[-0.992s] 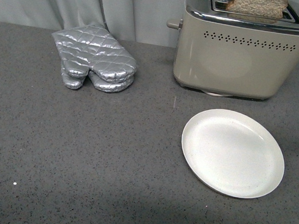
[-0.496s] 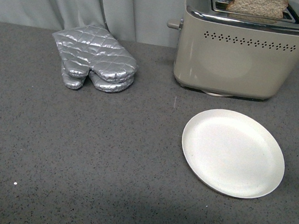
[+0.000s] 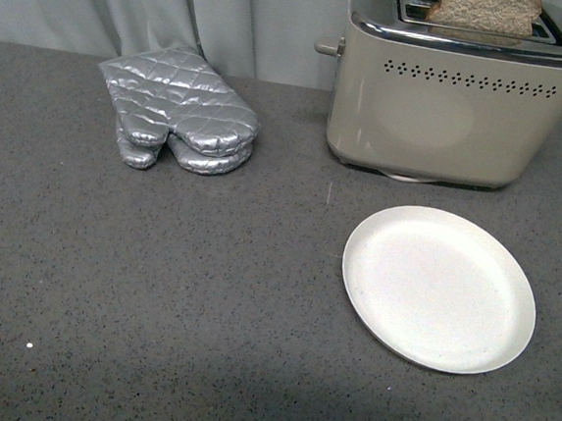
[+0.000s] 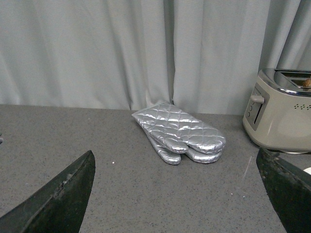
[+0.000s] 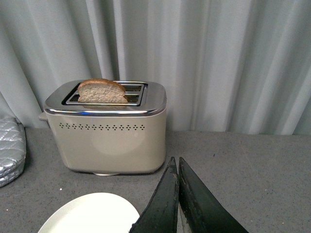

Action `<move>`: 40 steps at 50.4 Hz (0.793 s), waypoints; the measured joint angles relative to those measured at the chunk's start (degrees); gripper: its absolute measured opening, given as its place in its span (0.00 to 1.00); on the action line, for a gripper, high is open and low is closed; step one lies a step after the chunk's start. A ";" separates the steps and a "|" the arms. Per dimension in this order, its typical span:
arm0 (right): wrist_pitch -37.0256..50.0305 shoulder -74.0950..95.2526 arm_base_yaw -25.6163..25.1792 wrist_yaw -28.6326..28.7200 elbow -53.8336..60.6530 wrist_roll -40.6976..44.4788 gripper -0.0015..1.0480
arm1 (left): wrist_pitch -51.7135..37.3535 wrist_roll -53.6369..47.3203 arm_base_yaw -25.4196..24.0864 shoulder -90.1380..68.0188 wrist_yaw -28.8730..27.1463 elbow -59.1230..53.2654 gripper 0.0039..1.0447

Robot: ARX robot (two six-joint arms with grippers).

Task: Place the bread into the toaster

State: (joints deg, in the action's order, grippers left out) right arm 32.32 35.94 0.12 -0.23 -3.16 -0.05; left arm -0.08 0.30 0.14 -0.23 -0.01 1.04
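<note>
Nearest me, well above the grey tabletop (image 3: 154, 308), my right gripper (image 5: 178, 204) is pinched closed on nothing and my left gripper (image 4: 175, 194) is spread wide. Beyond lies a bare plate (image 3: 439, 287), beside an oven mitt (image 3: 176, 121). Farthest, the bread (image 3: 484, 11) stands in the toaster (image 3: 448, 107)'s slot, so I judge only pressing the lever (image 3: 327, 48) remains.

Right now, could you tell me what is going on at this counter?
Nothing is being handled at the moment. The bread stands in the front slot of the toaster, its top sticking out above the chrome. The white plate in front of the toaster is bare, and silver oven mitts lie to the left. The right gripper is shut on nothing and back from the toaster; the left gripper is open over the counter.
</note>
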 joint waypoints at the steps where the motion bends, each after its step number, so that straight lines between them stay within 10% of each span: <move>1: -0.48 -0.63 0.00 0.00 0.15 0.00 0.01 | 0.00 0.00 0.00 0.00 0.00 0.00 0.94; 40: -15.26 -19.06 -0.02 0.13 2.89 0.00 0.01 | 0.00 -0.02 0.00 0.00 0.00 0.00 0.94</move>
State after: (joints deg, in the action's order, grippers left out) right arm 17.06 16.88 0.10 -0.10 -0.27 -0.05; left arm -0.08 0.27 0.14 -0.23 -0.01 1.04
